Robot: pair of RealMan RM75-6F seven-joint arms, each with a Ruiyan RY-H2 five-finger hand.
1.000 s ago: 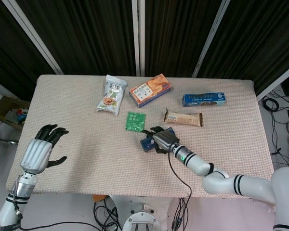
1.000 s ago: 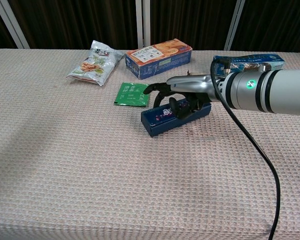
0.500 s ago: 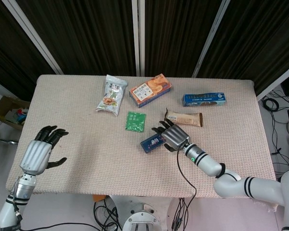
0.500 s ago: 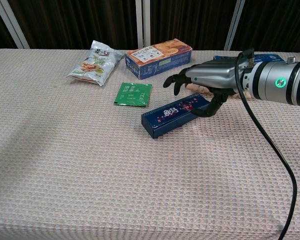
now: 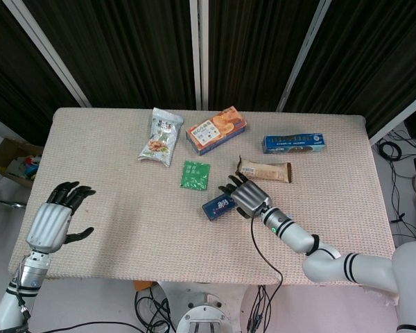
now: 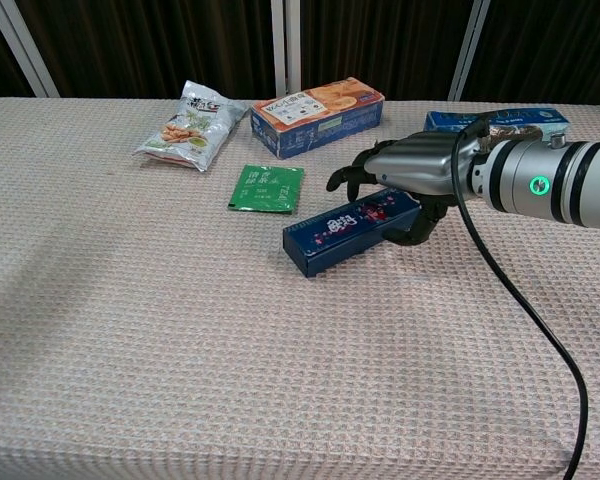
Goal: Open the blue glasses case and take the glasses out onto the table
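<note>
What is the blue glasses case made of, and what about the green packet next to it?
The glasses case looks like hard plastic or card with a smooth printed skin: straight edges, a crisp box shape. The green packet looks like thin glossy foil or plastic film, lying flat with a slight sheen.

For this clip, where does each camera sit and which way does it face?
Head view: high above the near edge, looking down on the table; shows left hand and right hand.
Chest view: low at the near edge, looking across; right hand only.
Shared: right hand at the blue glasses case, snack packs.
</note>
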